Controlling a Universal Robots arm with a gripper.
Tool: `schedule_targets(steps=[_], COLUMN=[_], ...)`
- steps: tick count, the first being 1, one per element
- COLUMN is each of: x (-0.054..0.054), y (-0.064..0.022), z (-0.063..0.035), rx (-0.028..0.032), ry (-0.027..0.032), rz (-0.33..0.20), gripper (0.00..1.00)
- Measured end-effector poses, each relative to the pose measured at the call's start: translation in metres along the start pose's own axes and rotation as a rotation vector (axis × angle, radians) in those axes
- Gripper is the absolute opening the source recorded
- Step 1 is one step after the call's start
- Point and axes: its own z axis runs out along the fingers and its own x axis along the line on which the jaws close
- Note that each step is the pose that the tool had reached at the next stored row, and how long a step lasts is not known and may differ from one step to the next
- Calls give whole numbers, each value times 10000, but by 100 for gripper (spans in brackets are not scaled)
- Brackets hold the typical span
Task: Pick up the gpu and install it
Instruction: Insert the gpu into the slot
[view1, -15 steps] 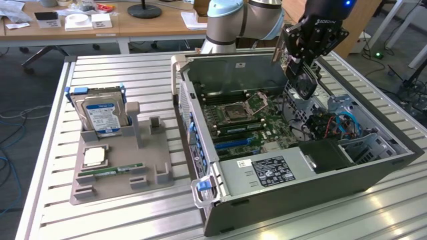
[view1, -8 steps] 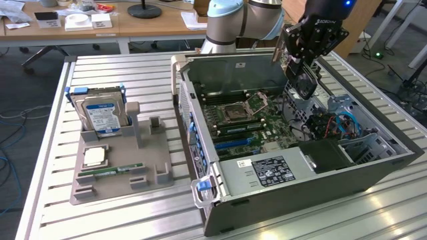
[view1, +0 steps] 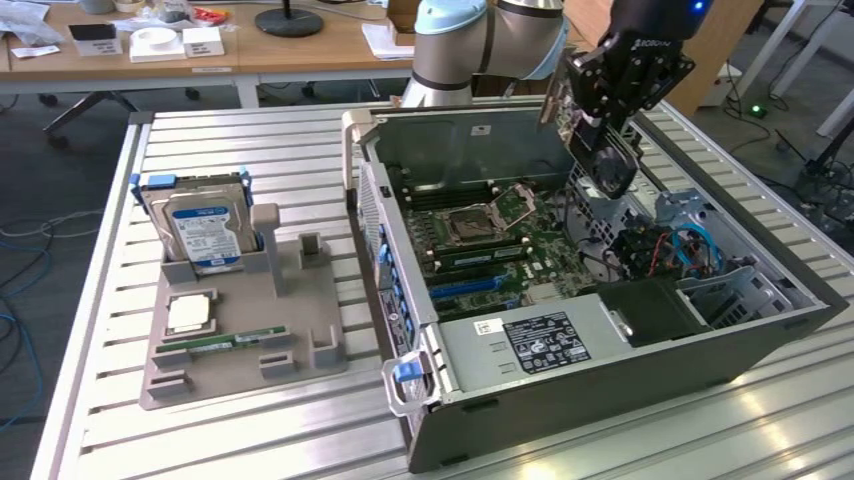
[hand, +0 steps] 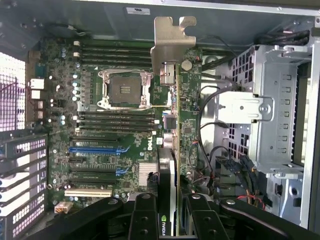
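Gpu in the grip, hanging over the open case: carrying step, not yet seated

The gripper (view1: 603, 118) is clamped on the gpu (view1: 610, 160), which hangs on edge above the computer case (view1: 601, 390) and its motherboard (hand: 110, 125), clear of the board. In the wrist view the fingers (hand: 144, 217) pinch the card edge-on, with the metal bracket (hand: 167, 42) at its far end. Seating would, I judge, call for lining the connector edge along an expansion slot (hand: 95, 149) and bringing the bracket to the slotted rear panel (hand: 20, 190). The connector edge is hidden, and which slot lies beneath is hard to tell
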Motion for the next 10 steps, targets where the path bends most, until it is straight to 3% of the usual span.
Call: schedule_targets(steps=[10], x=[0], y=[0], z=[2], rx=[-40], ry=[55], rz=[-1699], gripper=[27])
